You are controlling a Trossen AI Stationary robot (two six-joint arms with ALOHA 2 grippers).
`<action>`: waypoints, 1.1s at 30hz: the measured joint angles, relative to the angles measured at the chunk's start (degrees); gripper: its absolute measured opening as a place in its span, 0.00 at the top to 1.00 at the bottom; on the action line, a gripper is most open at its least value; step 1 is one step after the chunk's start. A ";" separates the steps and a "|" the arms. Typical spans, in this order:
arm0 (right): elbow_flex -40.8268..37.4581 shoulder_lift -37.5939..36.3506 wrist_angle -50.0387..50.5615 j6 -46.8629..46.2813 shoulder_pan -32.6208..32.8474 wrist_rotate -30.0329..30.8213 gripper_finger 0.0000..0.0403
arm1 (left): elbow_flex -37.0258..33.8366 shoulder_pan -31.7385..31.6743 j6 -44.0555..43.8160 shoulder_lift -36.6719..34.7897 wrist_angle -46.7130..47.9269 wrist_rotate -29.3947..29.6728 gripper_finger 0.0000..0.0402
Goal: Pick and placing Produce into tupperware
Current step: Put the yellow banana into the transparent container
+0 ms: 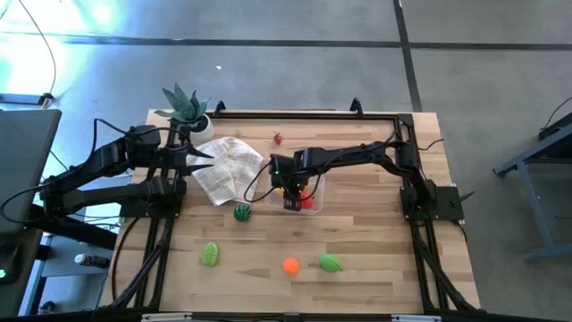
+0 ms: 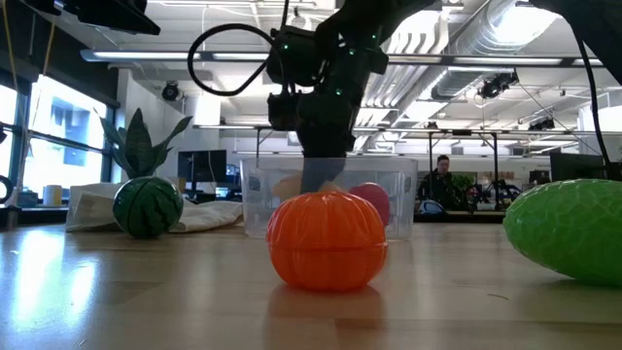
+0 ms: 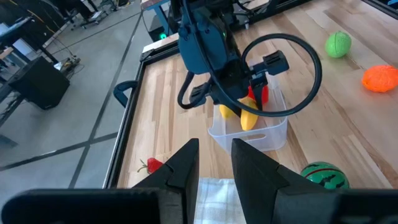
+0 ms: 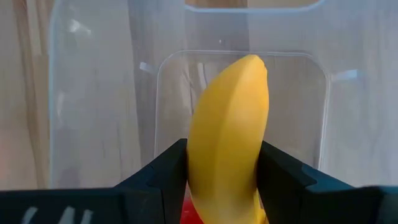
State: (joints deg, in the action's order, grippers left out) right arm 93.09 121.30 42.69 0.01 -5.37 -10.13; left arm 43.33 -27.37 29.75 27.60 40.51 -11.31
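The clear tupperware (image 1: 315, 190) stands mid-table, and a red toy fruit (image 2: 372, 202) lies in it. My right gripper (image 1: 293, 199) reaches down into it from above, shut on a yellow banana (image 4: 230, 118). In the low view the gripper (image 2: 324, 175) dips behind the container's near wall (image 2: 262, 199). My left gripper (image 3: 216, 165) waits raised at the table's left, above a white cloth (image 1: 223, 165), open with a narrow gap and nothing between its fingers. My right gripper pinches the banana's two sides (image 4: 194, 168) between its two fingers. The fingers come steeply from above, and the banana lies along them. Its free end (image 4: 252, 62) sticks out past the fingertips, down into the tupperware. Whether that end touches the floor, I cannot tell.
An orange (image 1: 290, 265) and two green fruits (image 1: 210, 254) (image 1: 331, 263) lie near the front edge. A small watermelon (image 1: 241, 213) sits left of the tupperware. A strawberry (image 1: 278, 138) lies toward the far edge, and a potted plant (image 1: 188, 112) stands at the far left.
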 joint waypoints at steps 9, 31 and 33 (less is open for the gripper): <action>-4.00 -0.02 -1.68 -0.03 -0.31 -0.48 0.62 | 0.00 0.00 -0.02 0.02 0.01 0.00 0.79; -4.45 -0.07 -3.10 1.53 -0.37 -0.96 0.62 | 0.01 0.01 -0.02 0.01 -0.02 0.00 0.79; -4.45 -0.07 -3.33 1.50 -0.37 -1.09 0.62 | 0.00 0.01 -0.02 0.02 0.01 0.00 0.79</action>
State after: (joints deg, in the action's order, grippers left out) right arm 88.64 121.23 39.37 1.52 -5.74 -11.22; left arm 43.32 -27.36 29.74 27.62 40.51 -11.31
